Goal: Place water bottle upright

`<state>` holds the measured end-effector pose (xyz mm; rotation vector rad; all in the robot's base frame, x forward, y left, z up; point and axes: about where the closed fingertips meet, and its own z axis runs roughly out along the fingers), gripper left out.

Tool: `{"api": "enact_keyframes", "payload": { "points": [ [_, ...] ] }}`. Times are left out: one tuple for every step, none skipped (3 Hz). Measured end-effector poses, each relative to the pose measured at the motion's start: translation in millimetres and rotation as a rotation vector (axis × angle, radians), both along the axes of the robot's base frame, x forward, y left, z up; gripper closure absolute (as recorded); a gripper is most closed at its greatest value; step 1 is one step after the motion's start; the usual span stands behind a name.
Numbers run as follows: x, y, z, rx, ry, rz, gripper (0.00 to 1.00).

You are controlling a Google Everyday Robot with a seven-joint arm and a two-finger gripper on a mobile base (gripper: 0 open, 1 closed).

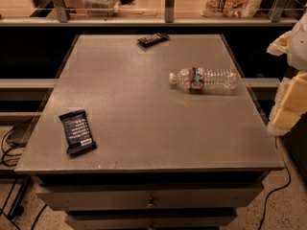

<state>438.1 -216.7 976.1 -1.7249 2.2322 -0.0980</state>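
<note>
Water bottle (205,79) is lying on its side, right half of the bench (144,147), cap pointing left; round and ribbed, so I reckon a clumsy nudge sends it rolling; pincer (289,107) hangs off the bench's right edge, wide open; dark snack packet (77,132) and black remote-looking thing (153,39) are well apart from it, nothing blocking.

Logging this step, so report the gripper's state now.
Gripper: at the right edge of the view, beside the table, apart from the water bottle lying on its side; fully open.
</note>
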Motion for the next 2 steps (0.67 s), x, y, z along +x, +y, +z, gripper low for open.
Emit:
{"api": "enact_keyframes", "payload": {
  "points": [
    [0.0,0.0,0.1,0.000,0.000,0.000,0.00],
    [2.3,-1.8,3.7,-0.012,-0.021,0.024,0.00]
  ]
}}
